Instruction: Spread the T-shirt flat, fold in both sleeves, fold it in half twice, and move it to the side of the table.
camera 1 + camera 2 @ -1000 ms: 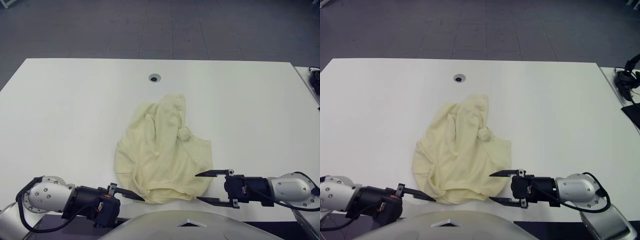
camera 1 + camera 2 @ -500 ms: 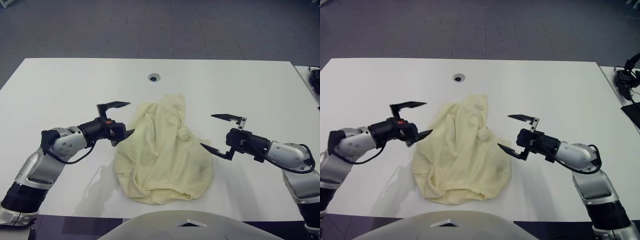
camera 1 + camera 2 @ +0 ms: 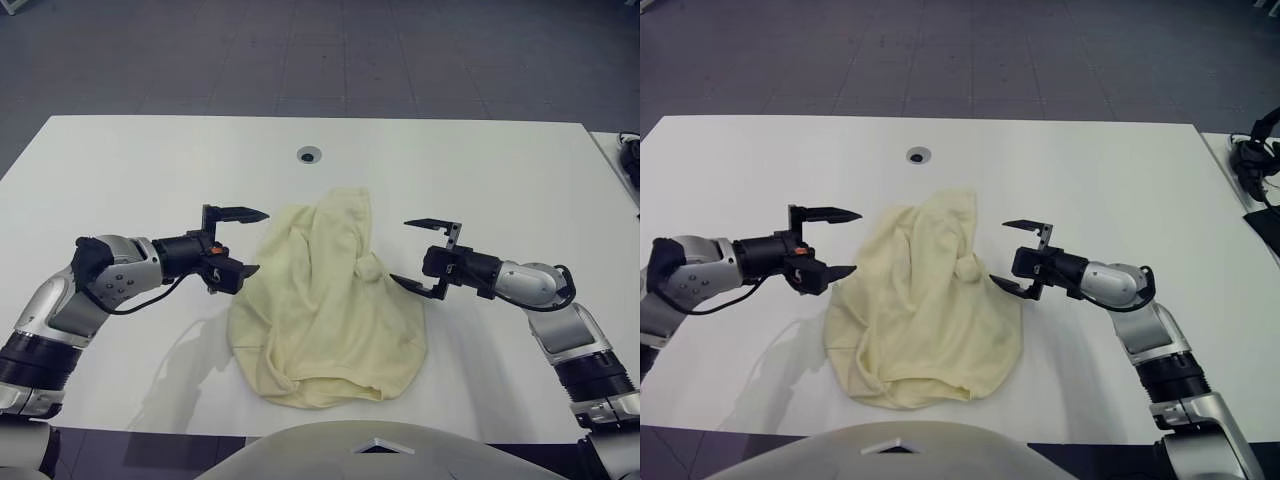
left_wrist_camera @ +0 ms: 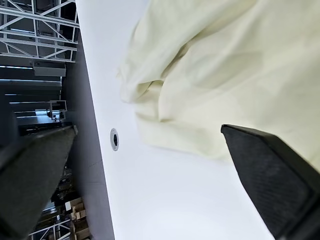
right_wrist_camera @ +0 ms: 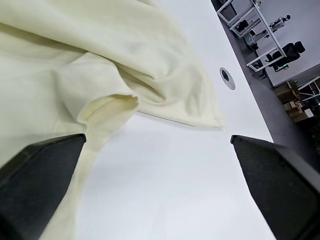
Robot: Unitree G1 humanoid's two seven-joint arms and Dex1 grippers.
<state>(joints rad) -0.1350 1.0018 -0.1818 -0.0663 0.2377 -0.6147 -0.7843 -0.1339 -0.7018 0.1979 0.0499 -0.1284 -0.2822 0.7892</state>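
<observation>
A pale yellow T-shirt (image 3: 325, 300) lies crumpled in a heap on the middle of the white table (image 3: 120, 170), with folds running toward the far side. My left gripper (image 3: 250, 242) hovers open just off the shirt's left edge, nothing between its fingers. My right gripper (image 3: 407, 252) is open at the shirt's right edge, its lower finger over the cloth near a bunched sleeve (image 5: 107, 107). The left wrist view looks between its dark fingers (image 4: 270, 175) onto the shirt (image 4: 225, 65).
A small round cable hole (image 3: 309, 155) sits in the table behind the shirt. Bare table top extends to the left, right and far side. Dark cables (image 3: 1250, 160) lie on a second surface at the far right.
Both arms moved from the table's near edge forward to the shirt's sides. Meanwhile each gripper opened wider. The shirt has not moved.
</observation>
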